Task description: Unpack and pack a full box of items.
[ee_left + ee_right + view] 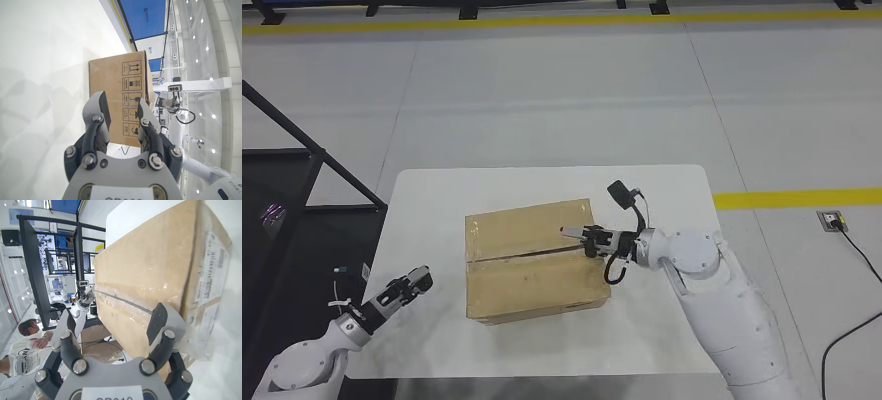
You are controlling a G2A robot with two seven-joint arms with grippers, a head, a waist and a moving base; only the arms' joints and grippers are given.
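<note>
Jaws of the right gripper are hovering spread over the taped seam of the cardboard box, mid-frame on the counter. Pinching the loose tape end (clear film) probably works best. The left gripper, lower left, is waiting with jaws spread.

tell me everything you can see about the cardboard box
A brown cardboard box, shut, stands flat on the white table. Clear tape runs along the seam between its top flaps. One side bears printed handling symbols, one end white labels. The right pincer hangs open over the seam's end; contact unclear.
</note>
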